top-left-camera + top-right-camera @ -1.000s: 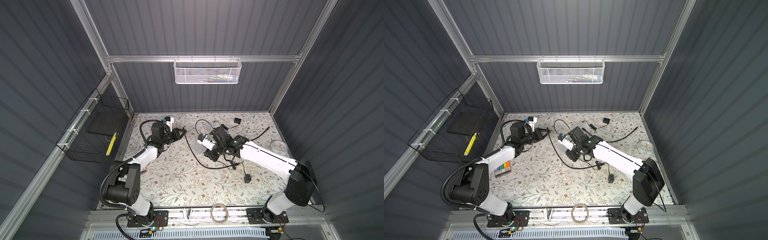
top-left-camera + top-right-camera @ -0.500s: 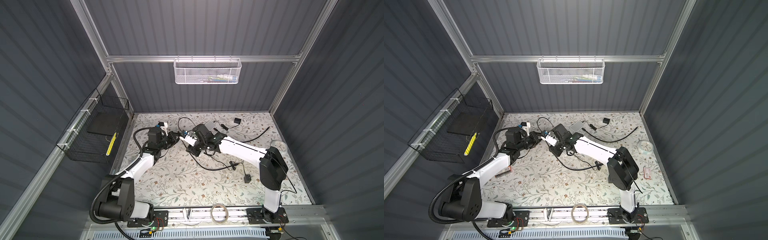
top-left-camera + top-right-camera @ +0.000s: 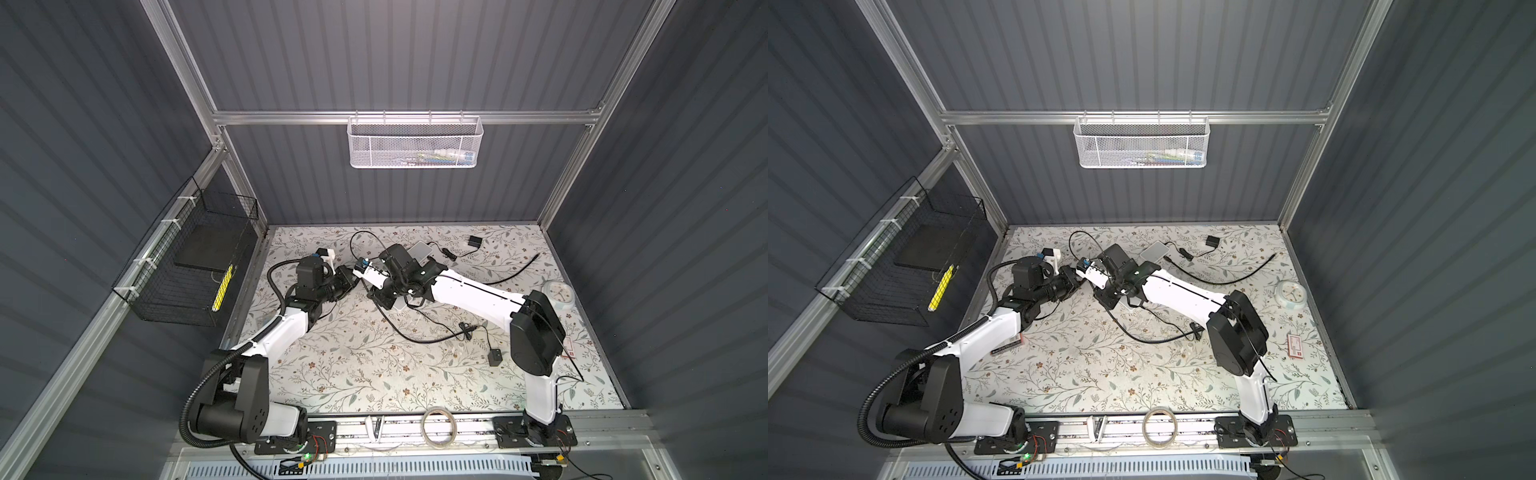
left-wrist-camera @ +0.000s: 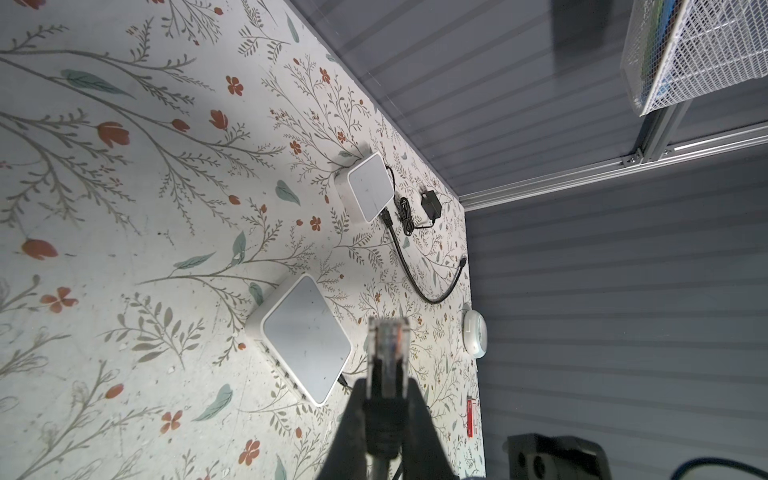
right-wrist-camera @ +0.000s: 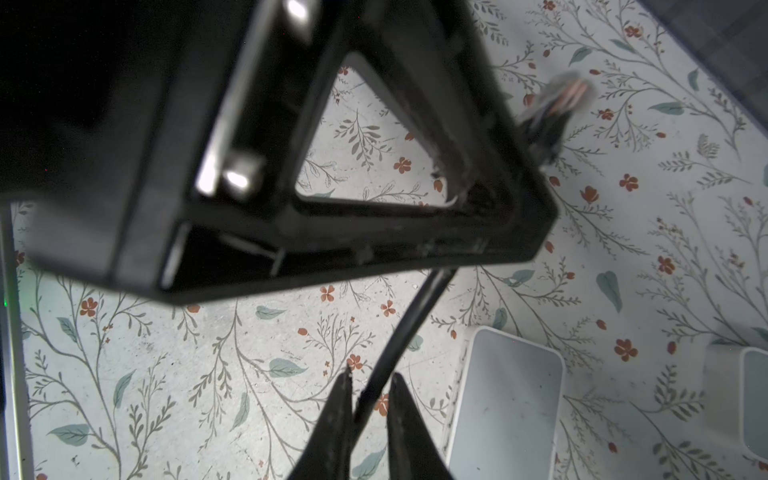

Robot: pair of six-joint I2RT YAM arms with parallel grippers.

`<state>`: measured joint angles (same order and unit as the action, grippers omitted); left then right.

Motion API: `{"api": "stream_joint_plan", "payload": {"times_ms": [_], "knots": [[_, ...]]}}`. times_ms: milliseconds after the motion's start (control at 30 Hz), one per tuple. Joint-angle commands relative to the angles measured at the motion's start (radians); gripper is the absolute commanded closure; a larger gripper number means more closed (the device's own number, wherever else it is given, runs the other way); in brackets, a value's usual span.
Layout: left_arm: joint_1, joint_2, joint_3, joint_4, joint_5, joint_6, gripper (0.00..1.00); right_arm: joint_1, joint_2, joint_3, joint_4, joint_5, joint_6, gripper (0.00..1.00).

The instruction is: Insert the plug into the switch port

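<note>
While our left claw (image 4: 386,388) pinches the clear plug (image 4: 388,345) near the white switch (image 4: 305,336), our right claw (image 5: 370,376) narrowly straddles the black cable (image 5: 415,307), grip unclear to us.

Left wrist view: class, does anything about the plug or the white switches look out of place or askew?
The plug hangs in mid-air, clamped in the jaws of the left gripper, beside the nearer switch, not in a port. It does not face that switch's ported edge. Nothing looks damaged.
</note>
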<state>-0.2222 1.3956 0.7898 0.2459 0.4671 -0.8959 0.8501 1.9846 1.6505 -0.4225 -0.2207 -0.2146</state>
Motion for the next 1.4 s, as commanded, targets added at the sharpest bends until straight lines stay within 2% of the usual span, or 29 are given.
{"api": "stream_joint_plan", "payload": {"times_ms": [0, 133, 267, 367, 467, 533, 633, 733, 900, 967, 1167, 1200, 1367], "knots": [[-0.006, -0.036, 0.002, -0.013, 0.01, -0.014, 0.91, 0.003, 0.014, 0.019, -0.022, -0.012, -0.008, 0.81], [-0.006, -0.041, 0.002, -0.014, 0.013, -0.019, 0.91, 0.003, 0.017, 0.018, -0.018, -0.001, -0.014, 0.82], [-0.006, -0.053, -0.011, -0.026, 0.013, -0.018, 0.91, 0.002, 0.012, 0.021, -0.028, -0.005, -0.016, 0.89], [-0.006, -0.065, -0.017, -0.03, 0.009, -0.02, 0.9, 0.003, 0.011, 0.015, -0.028, -0.003, -0.018, 0.99], [-0.005, -0.076, -0.013, -0.047, 0.004, -0.011, 0.88, 0.003, 0.008, 0.014, -0.039, -0.006, -0.019, 1.0], [0.001, -0.08, -0.005, -0.068, 0.004, 0.004, 0.81, 0.003, 0.001, 0.017, -0.05, -0.01, -0.023, 1.0], [0.039, -0.103, -0.003, -0.082, 0.022, 0.025, 0.61, 0.003, -0.021, 0.012, -0.071, -0.021, -0.029, 1.0], [0.117, -0.141, 0.022, -0.123, 0.06, 0.074, 0.54, 0.003, -0.05, -0.005, -0.09, -0.029, -0.04, 1.0], [0.203, -0.171, 0.083, -0.201, 0.099, 0.171, 0.53, 0.003, -0.097, -0.044, -0.104, -0.051, -0.043, 1.0], [0.205, -0.154, 0.082, -0.161, 0.129, 0.164, 0.54, 0.003, -0.11, -0.06, -0.1, -0.066, -0.035, 1.0], [0.203, -0.067, 0.04, 0.028, 0.319, 0.084, 0.57, 0.003, -0.127, -0.075, -0.089, -0.103, -0.026, 1.0], [0.202, -0.063, 0.046, 0.033, 0.346, 0.088, 0.57, 0.003, -0.128, -0.073, -0.091, -0.137, -0.028, 1.0], [0.198, -0.072, 0.073, -0.035, 0.398, 0.156, 0.59, 0.001, -0.114, -0.056, -0.104, -0.162, -0.032, 1.0]]}}
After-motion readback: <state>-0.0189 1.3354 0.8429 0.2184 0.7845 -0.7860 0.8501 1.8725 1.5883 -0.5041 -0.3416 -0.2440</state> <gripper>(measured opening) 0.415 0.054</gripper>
